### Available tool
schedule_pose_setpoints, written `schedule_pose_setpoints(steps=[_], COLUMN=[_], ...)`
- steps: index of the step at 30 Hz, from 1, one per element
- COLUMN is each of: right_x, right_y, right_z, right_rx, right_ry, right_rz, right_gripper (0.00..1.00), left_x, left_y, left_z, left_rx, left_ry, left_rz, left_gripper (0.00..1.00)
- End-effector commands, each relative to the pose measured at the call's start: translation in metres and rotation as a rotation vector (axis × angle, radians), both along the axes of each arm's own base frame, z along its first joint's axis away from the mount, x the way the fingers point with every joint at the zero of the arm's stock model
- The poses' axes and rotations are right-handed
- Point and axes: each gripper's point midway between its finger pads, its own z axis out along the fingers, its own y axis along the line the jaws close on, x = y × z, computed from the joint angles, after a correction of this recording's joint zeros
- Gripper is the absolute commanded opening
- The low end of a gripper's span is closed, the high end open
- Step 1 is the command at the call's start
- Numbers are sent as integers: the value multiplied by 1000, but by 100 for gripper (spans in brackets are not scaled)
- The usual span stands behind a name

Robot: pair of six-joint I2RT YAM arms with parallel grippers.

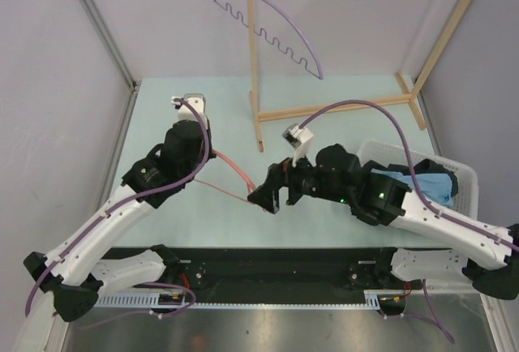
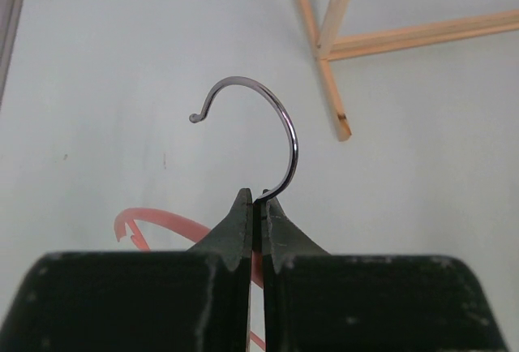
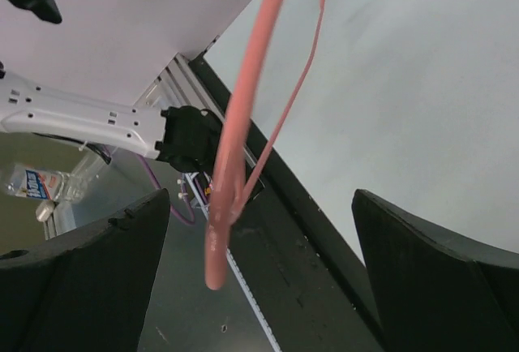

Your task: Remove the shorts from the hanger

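My left gripper is shut on the base of the pink hanger's metal hook and holds the hanger above the table. From the left gripper the bare pink hanger slants down to the right. Its far end hangs between the fingers of my open right gripper, nearer the left one and touching neither. Seen from above, the right gripper sits at that end. The black shorts and the light blue shorts lie in a white basket at the right.
A wooden rack stands at the back of the table, its foot ahead of the left gripper. A purple hanger hangs from it. The right arm lies over the basket. Grey walls close in both sides.
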Motion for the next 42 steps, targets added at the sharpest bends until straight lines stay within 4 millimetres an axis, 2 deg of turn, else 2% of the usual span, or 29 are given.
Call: schedule_pose_setpoints(steps=[1,2,4,7,8,10,11,13,16,17,18,19,20,21,22,23,24,25,26,27,30,33,34,35,36,38,39,41,42], right_x=[3,1,10,19,20,21,21,22,25,25,25,25,27,27,30,30,33,33,34,36,38,44,44,45,52,52,59,59,64], right_y=[28,31,35,37,39,43,46,49,52,53,52,51,50,46,43,40,32,28,22,14,-10,-36,-48,-59,-72,-100,-116,-142,-157], right_z=[40,37,27,19,15,16,13,12,7,5,3,2,0,-2,-2,-2,-5,-5,-9,-6,-12,-28,-21,-23,-22,-17,-13,-5,-2], right_rx=[90,78,40,13,2,9,4,5,-1,-6,-11,-17,-21,-31,-37,-42,-56,-61,-81,-76,-98,-119,-87,-87,-75,-36,-20,16,27], right_ry=[-129,-129,-124,-122,-121,-120,-117,-117,-107,-100,-94,-92,-88,-78,-77,-76,-66,-65,-60,-59,-48,-7,-3,5,15,29,31,22,17], right_rz=[-24,-24,-66,-117,-119,-114,-111,-112,-122,-126,-128,-133,-145,-155,-180,-190,-223,-237,-251,-287,-352,-428,-443,-461,-499,-551,-598,-647,-695], right_gripper=[100,98,93,81,74,69,63,57,42,32,26,9,0,0,0,0,0,0,0,0,0,0,0,0,0,0,0,0,0], left_x=[4,3,2,0,-1,-1,-1,-2,-3,-5,-6,-7,-9,-11,-14,-16,-18,-21,-25,-28,-36,-45,-48,-51,-53,-57,-59,-64,-66], left_y=[18,18,16,14,13,11,10,6,1,-3,-6,-7,-13,-15,-15,-20,-22,-23,-24,-24,-21,-19,-18,-16,-16,-17,-16,-21,-22], left_z=[22,23,24,25,26,27,28,29,32,32,34,36,38,42,46,51,52,56,64,67,79,89,91,94,92,92,90,89,86], left_rx=[21,17,7,3,1,-1,-2,-7,-22,-31,-40,-51,-65,-78,-94,-119,-131,-148,-174,-189,-231,-261,-268,-278,-281,-299,-307,-337,-347], left_ry=[-62,-65,-68,-71,-72,-72,-71,-72,-73,-67,-69,-72,-70,-77,-88,-96,-102,-114,-136,-147,-188,-225,-236,-247,-246,-248,-246,-239,-233], left_rz=[86,87,76,59,56,51,48,34,8,-15,-29,-43,-77,-91,-105,-133,-151,-164,-186,-193,-214,-243,-250,-255,-261,-275,-281,-309,-317], left_gripper=[0,0,0,0,0,0,0,0,0,0,0,0,0,2,14,22,29,42,48,62,76,82,83,84,85,85,85,85,85])
